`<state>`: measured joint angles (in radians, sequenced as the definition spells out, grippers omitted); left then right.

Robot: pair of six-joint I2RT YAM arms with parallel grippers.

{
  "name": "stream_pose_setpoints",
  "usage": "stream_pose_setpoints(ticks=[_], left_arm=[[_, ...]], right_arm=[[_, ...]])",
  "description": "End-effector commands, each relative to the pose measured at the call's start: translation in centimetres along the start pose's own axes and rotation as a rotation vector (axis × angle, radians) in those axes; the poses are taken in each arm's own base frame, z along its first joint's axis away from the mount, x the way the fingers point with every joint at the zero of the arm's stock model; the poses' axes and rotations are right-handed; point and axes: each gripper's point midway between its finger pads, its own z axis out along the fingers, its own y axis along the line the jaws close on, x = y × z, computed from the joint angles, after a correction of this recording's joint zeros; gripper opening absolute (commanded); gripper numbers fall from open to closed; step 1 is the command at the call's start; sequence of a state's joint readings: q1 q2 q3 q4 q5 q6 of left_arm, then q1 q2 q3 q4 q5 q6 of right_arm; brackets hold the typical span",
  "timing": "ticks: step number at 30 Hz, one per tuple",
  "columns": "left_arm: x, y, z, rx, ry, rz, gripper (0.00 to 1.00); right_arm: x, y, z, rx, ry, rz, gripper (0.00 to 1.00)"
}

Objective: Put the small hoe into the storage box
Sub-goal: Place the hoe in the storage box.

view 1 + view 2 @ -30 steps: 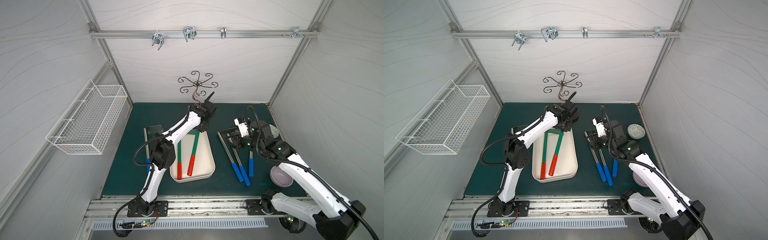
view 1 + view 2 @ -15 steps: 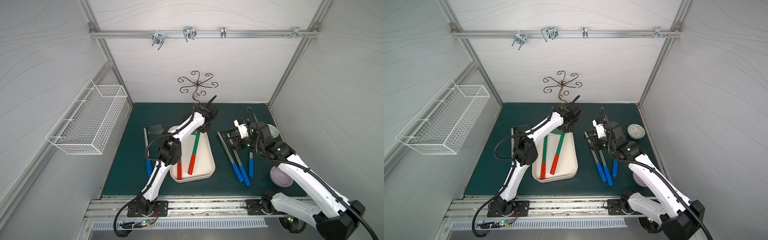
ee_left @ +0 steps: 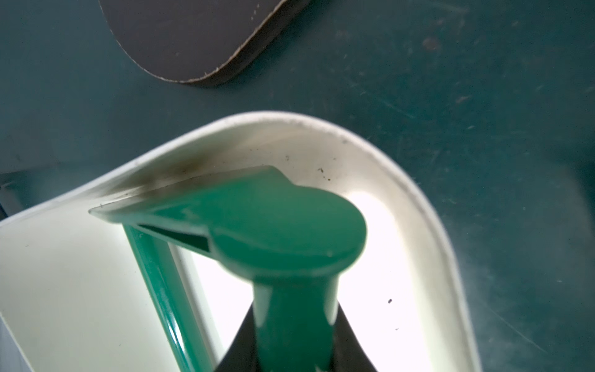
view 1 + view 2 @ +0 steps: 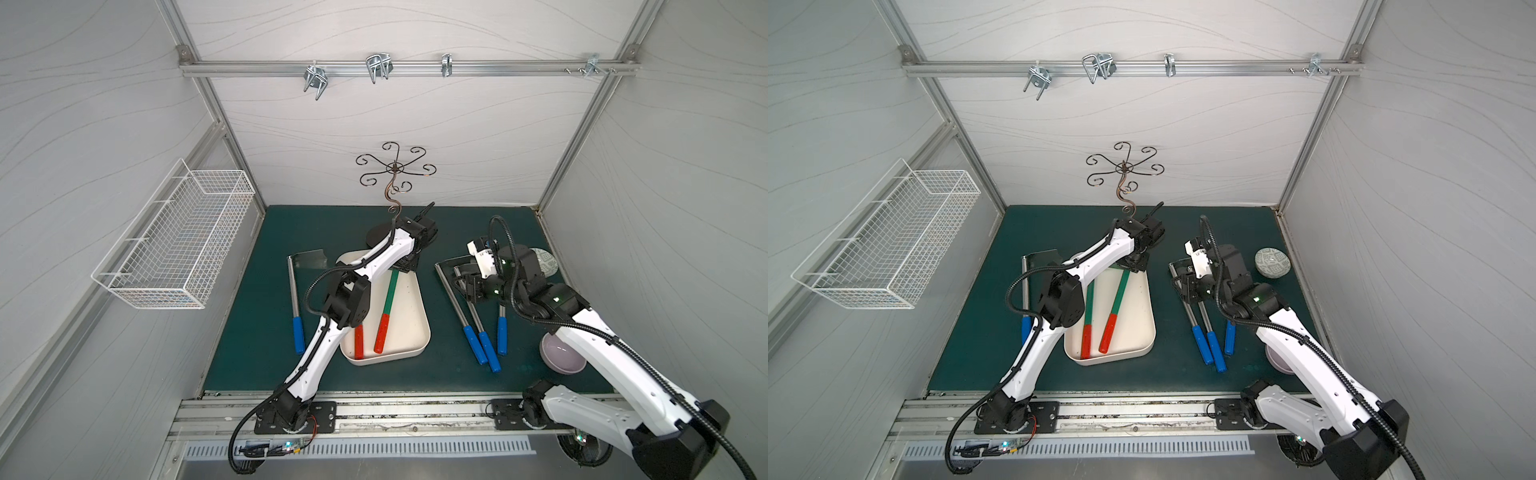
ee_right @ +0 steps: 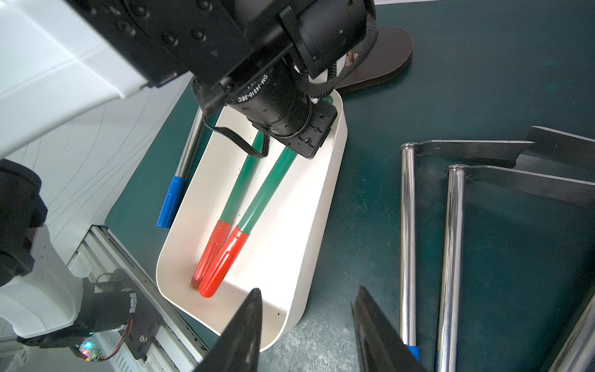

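Small hoe (image 3: 283, 225), green-shafted: left hand (image 3: 294, 348) clamped just behind its head, holding it lengthwise inside storage box (image 4: 409, 320), seemingly for release; right hand (image 5: 307, 309) parted, empty.

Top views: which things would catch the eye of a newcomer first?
In the cream storage box at mid-table sit two green, red-gripped small hoes; the left tool is shut on one near its blade. To the box's right, three blue-handled steel hoes lie on the green mat, their blades under the open right tool.
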<state>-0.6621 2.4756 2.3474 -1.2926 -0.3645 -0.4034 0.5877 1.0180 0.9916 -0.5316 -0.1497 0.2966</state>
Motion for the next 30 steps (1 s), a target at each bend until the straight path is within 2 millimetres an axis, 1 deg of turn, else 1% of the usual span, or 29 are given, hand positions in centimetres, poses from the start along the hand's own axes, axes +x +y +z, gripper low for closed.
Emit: stream_pose_setpoints(ticks=[1, 7, 11, 13, 15, 17, 25, 28, 30], left_arm=[[-0.4, 1.2, -0.8, -0.063, -0.017, -0.009, 0.00], [0.2, 1.6, 0.0, -0.094, 0.011, -0.008, 0.01], [0.6, 1.0, 0.5, -0.068, 0.032, -0.010, 0.22], [0.6, 0.6, 0.5, -0.048, 0.035, -0.012, 0.29], [0.5, 0.3, 0.4, -0.026, 0.033, -0.016, 0.32], [0.5, -0.1, 0.3, -0.001, 0.029, -0.017, 0.37], [0.3, -0.1, -0.6, 0.029, 0.012, -0.030, 0.47], [0.1, 0.3, -1.6, 0.042, -0.009, -0.046, 0.51], [0.1, 0.8, -2.6, 0.053, -0.021, -0.072, 0.52]], right_arm=[[0.1, 0.4, 0.0, -0.015, -0.001, -0.008, 0.48], [0.1, 0.3, 0.2, -0.016, 0.006, -0.004, 0.48], [0.0, 0.4, 0.2, -0.016, 0.009, -0.005, 0.48], [-0.1, 0.4, 0.2, -0.014, 0.007, -0.006, 0.49], [0.0, 0.4, 0.3, -0.016, 0.011, -0.007, 0.49], [-0.1, 0.5, 0.3, -0.016, 0.008, -0.011, 0.49], [0.4, 0.2, 0.2, -0.009, 0.013, -0.013, 0.50], [0.4, 0.2, 0.2, -0.005, 0.012, -0.015, 0.50], [0.5, 0.2, 0.1, -0.006, 0.013, -0.017, 0.50]])
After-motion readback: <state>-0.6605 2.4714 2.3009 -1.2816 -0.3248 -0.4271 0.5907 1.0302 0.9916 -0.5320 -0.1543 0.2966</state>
